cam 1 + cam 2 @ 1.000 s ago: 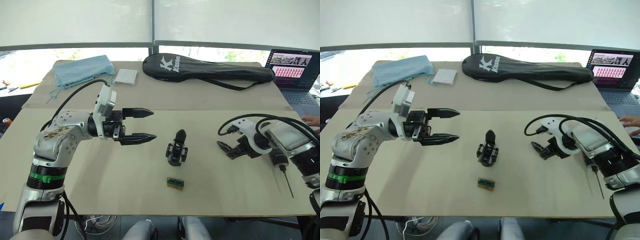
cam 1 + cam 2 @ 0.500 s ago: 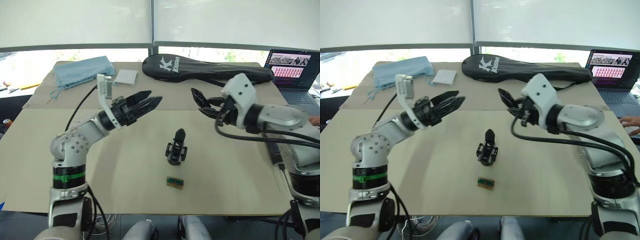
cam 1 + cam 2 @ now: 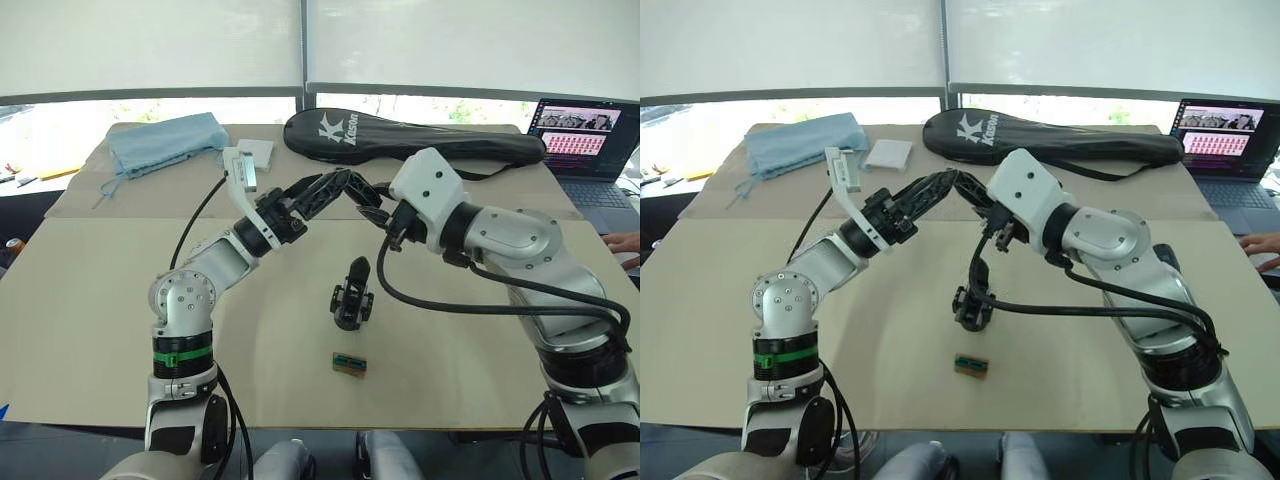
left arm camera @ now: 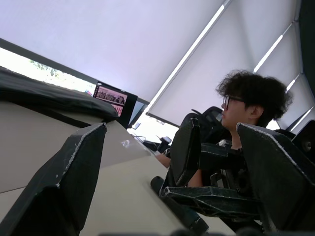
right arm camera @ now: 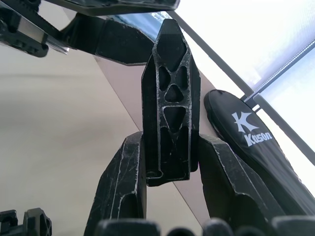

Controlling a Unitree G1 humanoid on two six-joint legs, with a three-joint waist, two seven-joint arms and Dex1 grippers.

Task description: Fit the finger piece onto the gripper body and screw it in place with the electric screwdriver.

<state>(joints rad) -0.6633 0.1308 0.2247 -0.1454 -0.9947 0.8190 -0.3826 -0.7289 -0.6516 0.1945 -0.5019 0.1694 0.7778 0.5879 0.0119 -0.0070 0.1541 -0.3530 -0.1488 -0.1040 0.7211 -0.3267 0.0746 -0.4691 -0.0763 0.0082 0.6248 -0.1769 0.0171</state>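
one finger piece (image 5: 170, 103) clamped in right pincer (image 5: 170, 172); left pincer (image 4: 172, 172) agape, empty; one gripper body (image 3: 351, 296) below.

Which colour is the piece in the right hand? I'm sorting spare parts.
Black; the finger piece, a lattice of cut-outs, shows best in the right wrist view.

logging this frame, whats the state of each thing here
finger piece: upright, clamped in the right pincer
right pincer: shut on the finger piece, raised above the table
left pincer: open, empty, tips near the right pincer
gripper body: standing free on the table, one finger up
laptop: open, screen lit
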